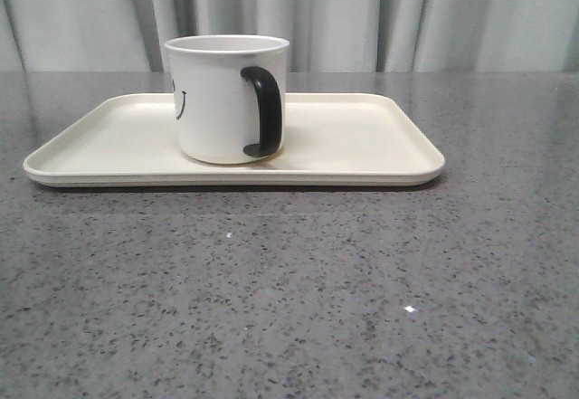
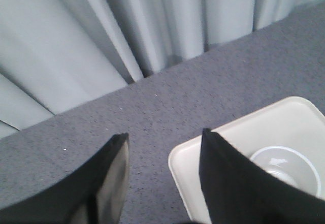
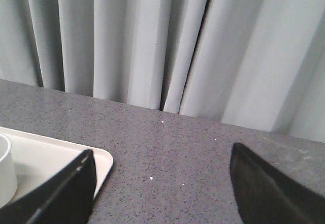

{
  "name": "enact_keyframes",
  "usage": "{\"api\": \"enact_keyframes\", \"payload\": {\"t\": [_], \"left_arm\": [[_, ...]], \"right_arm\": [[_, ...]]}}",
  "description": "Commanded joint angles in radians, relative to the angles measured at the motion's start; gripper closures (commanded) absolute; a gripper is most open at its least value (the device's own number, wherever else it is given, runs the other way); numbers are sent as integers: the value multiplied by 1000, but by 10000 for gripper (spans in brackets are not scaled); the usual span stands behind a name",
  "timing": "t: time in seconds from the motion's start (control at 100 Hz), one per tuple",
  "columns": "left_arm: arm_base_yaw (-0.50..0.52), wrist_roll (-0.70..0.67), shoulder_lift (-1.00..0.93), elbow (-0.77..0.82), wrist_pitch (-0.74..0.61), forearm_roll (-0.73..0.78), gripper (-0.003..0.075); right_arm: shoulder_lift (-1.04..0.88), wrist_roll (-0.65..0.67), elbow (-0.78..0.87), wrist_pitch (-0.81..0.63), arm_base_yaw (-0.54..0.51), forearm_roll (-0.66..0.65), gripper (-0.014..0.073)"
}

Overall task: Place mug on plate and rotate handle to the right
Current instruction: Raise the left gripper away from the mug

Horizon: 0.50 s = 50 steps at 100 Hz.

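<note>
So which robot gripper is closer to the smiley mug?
Left, I think. The left gripper hangs open over the plate's corner, the mug just beyond one finger. The right gripper is open past the plate's other end, the mug only at the view's edge.

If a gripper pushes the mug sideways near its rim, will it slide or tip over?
The mug looks about as wide as tall with a flat base, so it probably slides rather than tips. The plate looks smooth, so sliding seems easy. The mug looks rigid and possibly ceramic, so a fall might chip it.
</note>
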Motion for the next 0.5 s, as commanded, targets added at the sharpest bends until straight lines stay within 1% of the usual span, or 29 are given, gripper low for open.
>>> {"api": "enact_keyframes", "payload": {"t": [0.0,0.12,0.26,0.49], "left_arm": [[-7,-23,-82,-14,-12,58,436],[-7,-41,-170,61,-12,103,502],[-7,-68,-280,209,-12,143,589],[-7,-162,-450,515,-12,211,727]], "right_arm": [[9,-9,-32,-73,-5,-5,43],[9,-9,-32,-73,-5,-5,43],[9,-9,-32,-73,-5,-5,43],[9,-9,-32,-73,-5,-5,43]]}}
